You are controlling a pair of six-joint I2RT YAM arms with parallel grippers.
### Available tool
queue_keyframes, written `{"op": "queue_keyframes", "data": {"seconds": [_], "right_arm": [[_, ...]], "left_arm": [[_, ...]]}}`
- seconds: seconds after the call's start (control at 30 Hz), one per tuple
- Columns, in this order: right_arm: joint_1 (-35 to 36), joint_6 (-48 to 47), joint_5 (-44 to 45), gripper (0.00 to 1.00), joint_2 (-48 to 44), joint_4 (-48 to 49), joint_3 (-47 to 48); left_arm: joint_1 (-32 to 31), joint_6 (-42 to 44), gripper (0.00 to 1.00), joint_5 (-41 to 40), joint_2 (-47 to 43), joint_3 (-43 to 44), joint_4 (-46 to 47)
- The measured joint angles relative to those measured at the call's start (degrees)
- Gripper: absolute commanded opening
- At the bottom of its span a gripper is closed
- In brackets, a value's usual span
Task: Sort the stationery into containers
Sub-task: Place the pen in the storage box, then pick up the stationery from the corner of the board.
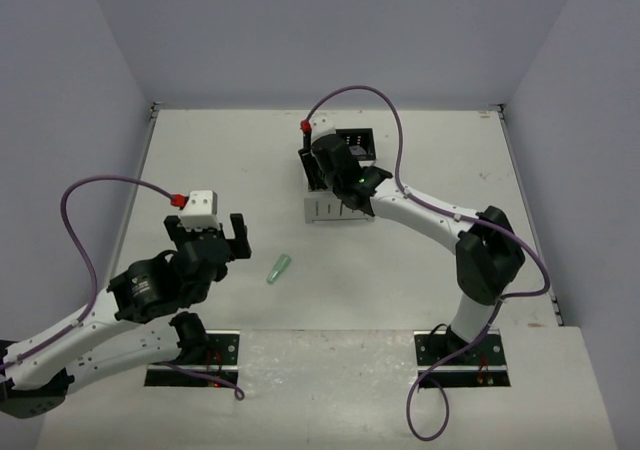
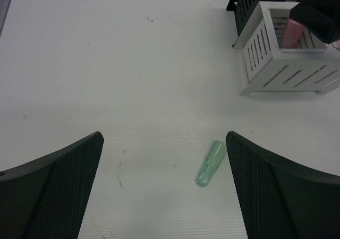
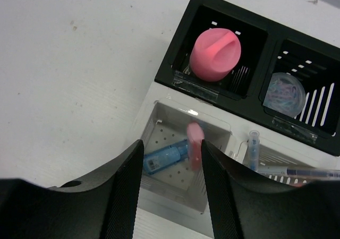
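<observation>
A stubby green marker [image 1: 279,267] [image 2: 211,163] lies on the table, just inside the right finger of my open left gripper [image 1: 208,238] [image 2: 163,143], which hovers above it. My right gripper [image 1: 322,173] [image 3: 171,146] is open over the near-left white bin [image 3: 159,123] of the containers [image 1: 335,213]. A blurred pink marker [image 3: 195,143] stands loose between its jaws, close to the right finger. A blue marker [image 3: 166,158] lies on that bin's floor. The pink eraser [image 3: 215,53] and the round puck [image 3: 287,94] sit in the black bins. Thin pens [image 3: 254,148] fill the other white bin.
The organizer [image 2: 287,63] stands at mid-table, beyond and to the right of the green marker. Grey walls enclose the table on three sides. Purple cables loop over both arms.
</observation>
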Motion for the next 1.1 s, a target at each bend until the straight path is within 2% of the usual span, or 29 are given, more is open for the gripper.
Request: {"op": "queue_keyframes", "data": {"seconds": [0.17,0.33,0.53,0.67,0.8,0.93,1.0,1.1], "right_arm": [[0.1,0.1,-2.0,0.55,-2.9,-0.6,-2.2],[0.2,1.3,-3.6,0.56,-12.5,-3.9,-4.2],[0.3,5.9,-4.9,0.61,-32.3,-7.0,-14.3],[0.2,8.4,-6.1,0.62,-45.2,-9.2,-23.3],[0.2,9.4,-7.1,0.62,-52.9,-12.3,-27.9],[0.2,9.7,-8.2,0.62,-56.3,-13.4,-30.9],[0.2,9.8,-8.8,0.62,-57.1,-13.8,-32.2],[0.2,9.8,-9.7,0.62,-57.7,-14.1,-33.5]], "left_arm": [[0.0,0.4,1.0,0.3,1.4,0.0,0.1],[0.0,0.3,1.0,2.4,4.7,0.1,1.0],[0.1,-3.3,1.0,8.9,21.2,1.7,1.7],[2.0,-1.6,0.98,17.9,28.5,-1.0,8.3],[5.0,1.6,0.95,25.8,37.3,-2.7,15.0],[8.1,4.0,0.85,31.3,45.1,-3.2,20.6],[10.3,4.9,0.82,33.0,47.0,-3.6,22.5],[12.7,5.5,0.72,35.0,49.3,-4.0,24.3]]}}
